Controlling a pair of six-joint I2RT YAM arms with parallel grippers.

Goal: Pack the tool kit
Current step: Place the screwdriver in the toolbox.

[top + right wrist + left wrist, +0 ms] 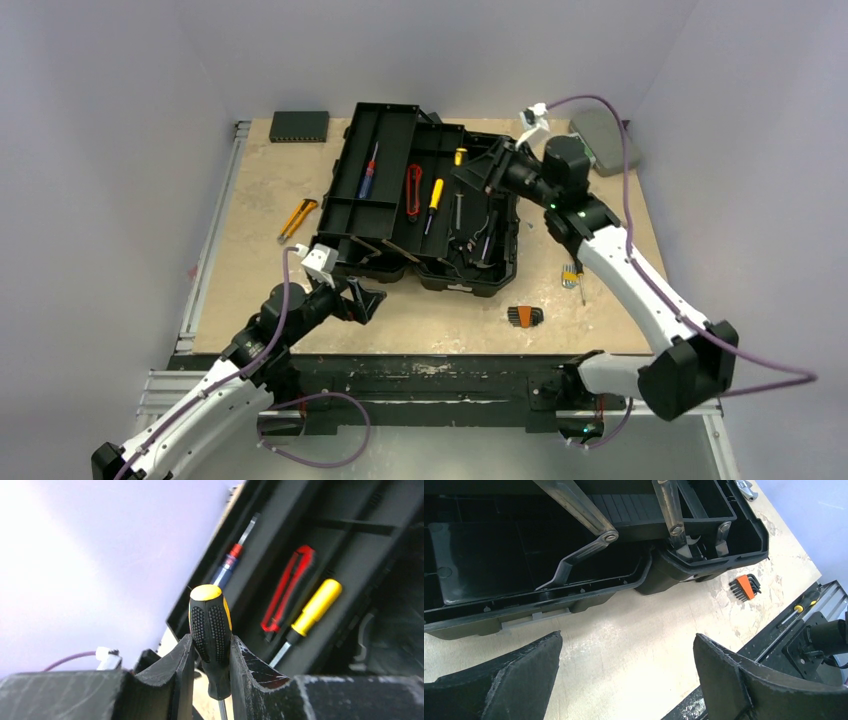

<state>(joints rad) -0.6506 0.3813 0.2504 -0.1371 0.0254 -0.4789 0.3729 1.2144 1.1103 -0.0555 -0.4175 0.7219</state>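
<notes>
The right claw [211, 640] is pinched partway shut on the studded handle of a black-and-yellow screwdriver [210, 610], over the open black toolbox [460, 282] at the centre of the top view. The tool is probably light and stiff, and its rubbery handle looks the surest hold. The left claw [627, 637] gapes wide and empty at lower left, above the bench [684, 600].

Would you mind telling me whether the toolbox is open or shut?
Open: the toolbox has its tray swung out, a screwdriver lying exposed in it.

White-shelled arms [640, 285] with black joints [685, 375], purple cables [600, 100] and perhaps tiny green lights [553, 207].
</notes>
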